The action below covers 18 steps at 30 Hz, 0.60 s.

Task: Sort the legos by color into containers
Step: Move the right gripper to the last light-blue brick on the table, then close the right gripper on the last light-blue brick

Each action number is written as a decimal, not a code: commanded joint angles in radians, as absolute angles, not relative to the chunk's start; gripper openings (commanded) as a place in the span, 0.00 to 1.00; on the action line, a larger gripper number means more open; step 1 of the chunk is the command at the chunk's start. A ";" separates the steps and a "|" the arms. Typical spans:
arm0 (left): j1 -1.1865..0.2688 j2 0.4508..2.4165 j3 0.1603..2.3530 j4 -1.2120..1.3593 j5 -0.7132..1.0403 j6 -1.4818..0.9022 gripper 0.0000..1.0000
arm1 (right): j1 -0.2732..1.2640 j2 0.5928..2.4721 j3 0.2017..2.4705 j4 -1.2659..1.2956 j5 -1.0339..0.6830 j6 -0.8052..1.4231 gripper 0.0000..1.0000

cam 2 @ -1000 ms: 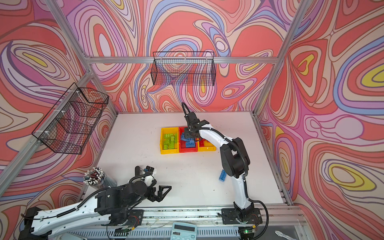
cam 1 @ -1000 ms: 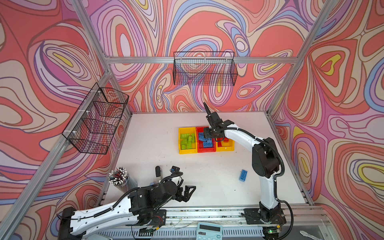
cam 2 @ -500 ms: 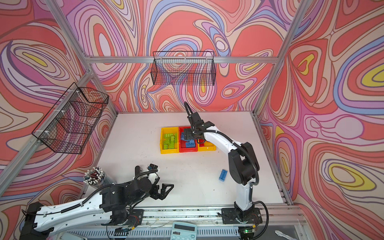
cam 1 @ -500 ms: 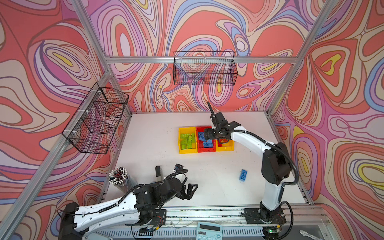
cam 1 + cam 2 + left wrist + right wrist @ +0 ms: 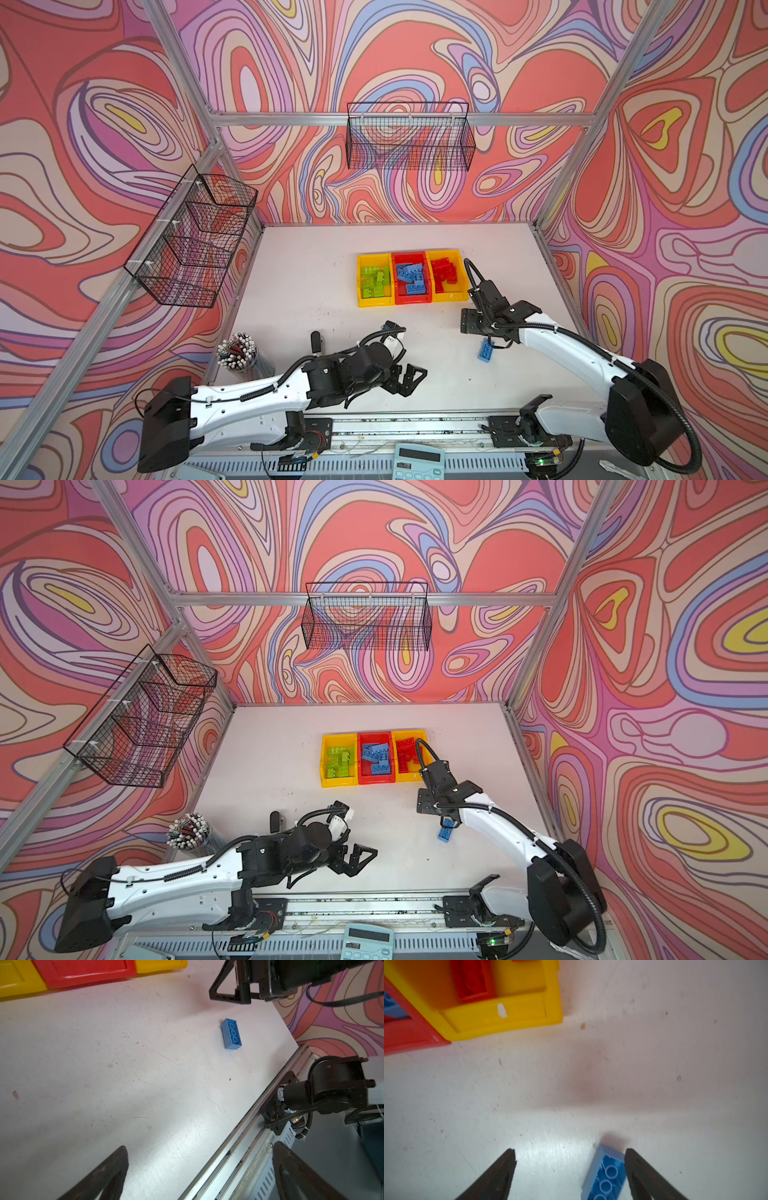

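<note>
Nearest you, at about 6 o'clock on the table (image 5: 311,291), your left gripper (image 5: 411,382) hangs spread wide with nothing in it. Out at 4 o'clock your right gripper (image 5: 570,1155) hovers with jaws well apart around a lone blue brick (image 5: 606,1174) lying hollow side up. The brick may brush one finger, though blur leaves that unsure. Farther, toward 12 o'clock, three containers stand touching: a yellow bin (image 5: 375,302) of green bricks (image 5: 375,281), the red bin (image 5: 411,300) of blue bricks (image 5: 411,279), and a second yellow bin (image 5: 449,296) of red bricks (image 5: 445,270).
</note>
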<state>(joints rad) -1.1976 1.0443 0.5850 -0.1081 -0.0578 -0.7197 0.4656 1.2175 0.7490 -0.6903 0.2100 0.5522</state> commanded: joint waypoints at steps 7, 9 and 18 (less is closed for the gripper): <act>-1.196 1.117 0.629 0.007 0.043 -0.693 1.00 | 0.466 1.088 0.640 -0.722 0.240 0.766 0.82; -1.196 1.098 0.610 0.014 0.039 -0.697 1.00 | 0.465 1.081 0.606 -0.707 0.230 0.790 0.82; -1.195 0.999 0.534 -0.017 -0.001 -0.701 1.00 | 0.466 1.090 0.548 -0.675 0.245 0.816 0.73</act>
